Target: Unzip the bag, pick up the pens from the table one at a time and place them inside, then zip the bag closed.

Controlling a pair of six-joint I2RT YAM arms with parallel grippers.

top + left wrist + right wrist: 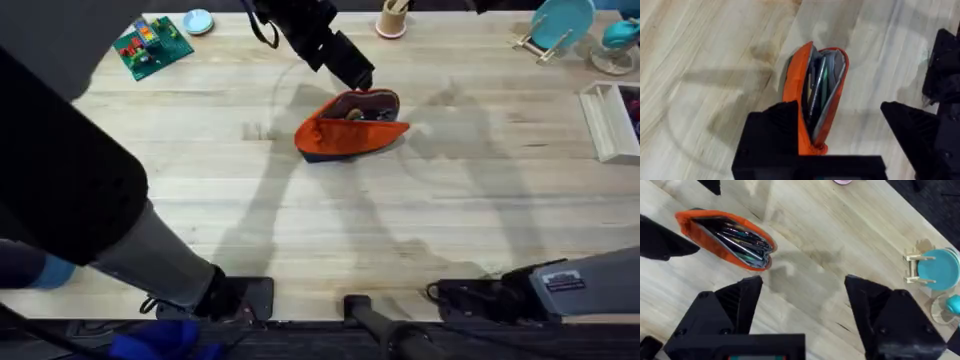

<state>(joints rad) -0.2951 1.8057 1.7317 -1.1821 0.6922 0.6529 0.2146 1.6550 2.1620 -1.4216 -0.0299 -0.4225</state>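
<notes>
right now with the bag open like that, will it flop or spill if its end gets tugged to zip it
Probably floppy: the bag is soft fabric, and its mouth gapes unevenly in the left wrist view. It may slide on the smooth table unless one end is held. Spilling looks unlikely, since the pens lie lengthwise deep inside it.

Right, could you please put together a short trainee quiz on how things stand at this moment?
1. True or false: the small orange fabric pouch with a zipper along its top is zipped shut.
2. Where are the slim silver and dark pens? A) lying beside the pouch B) inside the pouch C) held up in the air
3. Fill in: the fingers of the right gripper are ____.
Key: 1 false; 2 B; 3 open.
</notes>
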